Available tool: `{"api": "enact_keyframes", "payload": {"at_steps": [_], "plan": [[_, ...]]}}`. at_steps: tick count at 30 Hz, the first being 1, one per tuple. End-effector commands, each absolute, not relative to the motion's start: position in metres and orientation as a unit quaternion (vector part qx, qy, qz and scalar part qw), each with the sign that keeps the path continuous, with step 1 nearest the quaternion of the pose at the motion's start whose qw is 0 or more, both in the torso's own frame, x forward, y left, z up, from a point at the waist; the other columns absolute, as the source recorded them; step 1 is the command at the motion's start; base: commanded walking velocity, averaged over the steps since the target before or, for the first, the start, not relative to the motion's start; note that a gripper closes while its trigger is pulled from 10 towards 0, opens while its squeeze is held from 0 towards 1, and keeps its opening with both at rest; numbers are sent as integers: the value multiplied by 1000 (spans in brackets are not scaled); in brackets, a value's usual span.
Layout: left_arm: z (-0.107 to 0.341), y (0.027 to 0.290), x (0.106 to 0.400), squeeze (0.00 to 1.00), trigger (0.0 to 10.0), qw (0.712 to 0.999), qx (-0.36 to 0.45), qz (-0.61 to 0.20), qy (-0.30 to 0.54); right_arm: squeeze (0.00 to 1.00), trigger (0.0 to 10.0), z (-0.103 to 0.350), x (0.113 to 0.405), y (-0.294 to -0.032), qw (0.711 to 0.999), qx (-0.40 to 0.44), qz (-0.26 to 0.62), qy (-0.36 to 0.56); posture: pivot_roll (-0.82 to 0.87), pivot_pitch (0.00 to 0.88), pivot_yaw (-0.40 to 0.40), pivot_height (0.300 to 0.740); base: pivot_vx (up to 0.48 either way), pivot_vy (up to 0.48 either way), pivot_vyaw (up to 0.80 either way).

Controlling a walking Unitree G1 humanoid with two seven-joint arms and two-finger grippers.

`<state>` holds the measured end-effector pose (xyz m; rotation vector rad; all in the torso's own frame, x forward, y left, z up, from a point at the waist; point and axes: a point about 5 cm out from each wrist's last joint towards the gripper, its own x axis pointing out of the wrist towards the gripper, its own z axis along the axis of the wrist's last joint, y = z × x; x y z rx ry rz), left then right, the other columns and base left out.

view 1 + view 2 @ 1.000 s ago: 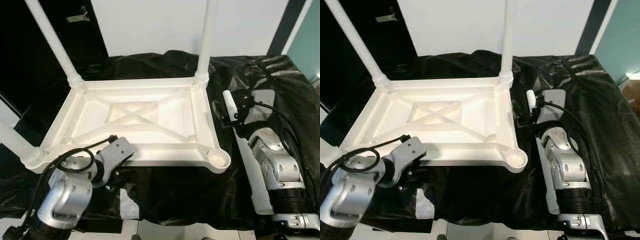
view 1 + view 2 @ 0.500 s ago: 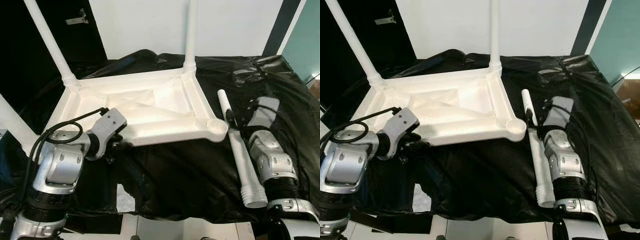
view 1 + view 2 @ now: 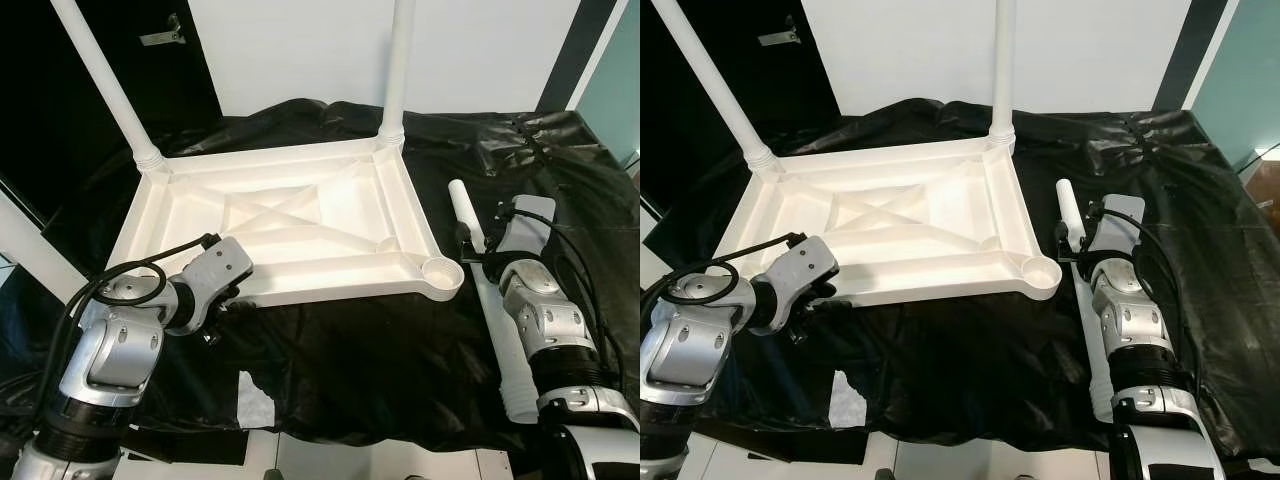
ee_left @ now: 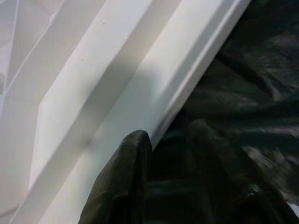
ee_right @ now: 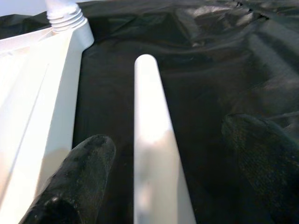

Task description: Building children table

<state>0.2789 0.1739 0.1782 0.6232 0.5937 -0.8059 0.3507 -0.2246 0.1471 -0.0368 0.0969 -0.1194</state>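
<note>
**Tabletop upside down, one leg loose beside it**

Black plastic sheeting [image 3: 350, 350] covers the work surface in front of me, with a white wall behind it. On the sheeting lies the white tabletop [image 3: 290, 225], underside up, its ribs crossing in the middle. Two legs stand screwed into its far corners: the far left leg [image 3: 105, 85] leans outward, the far right leg [image 3: 398, 70] stands nearly upright. The near right corner socket [image 3: 438, 272] is open, with nothing in it.

My left gripper [image 4: 163, 154] sits at the tabletop's near edge, one finger [image 4: 128, 168] over the white rim and the other over the sheeting, set narrowly apart and gripping nothing.

My right gripper [image 5: 163, 154] is spread wide astride the loose leg [image 3: 490, 310], which lies on the sheeting just right of the tabletop. Neither finger [image 5: 79, 172] touches it.
</note>
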Motion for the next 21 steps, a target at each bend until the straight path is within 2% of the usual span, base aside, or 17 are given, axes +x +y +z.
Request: {"api": "enact_keyframes", "payload": {"at_steps": [1,4,5,12,15,18,20,21], "plan": [[183,180,292,0,10000,872,327,-275,240,0,10000,145,353,-224,997,-17,-61,53,22,44,34,740,0,0,0],[185,179,297,0,10000,879,323,-265,229,0,10000,145,354,-226,996,-19,-66,54,17,47,37,740,0,0,0],[188,177,304,0,10000,891,313,-252,212,0,10000,145,357,-230,995,-22,-77,57,16,46,40,740,0,0,0],[177,174,309,0,10000,888,314,-254,217,0,10000,147,361,-233,995,-24,-78,60,13,46,43,740,0,0,0],[151,175,308,0,10000,856,352,-277,257,0,10000,150,369,-234,995,-28,-64,75,12,47,43,740,0,0,0],[147,176,307,0,10000,850,358,-281,265,0,10000,151,371,-234,995,-27,-60,79,11,47,43,740,0,0,0],[136,178,301,0,10000,820,386,-307,290,0,10000,153,376,-234,994,-25,-51,92,14,50,42,740,0,0,0],[133,179,300,0,10000,814,390,-312,296,0,10000,155,379,-234,994,-29,-48,97,14,51,41,740,0,0,0]]}}
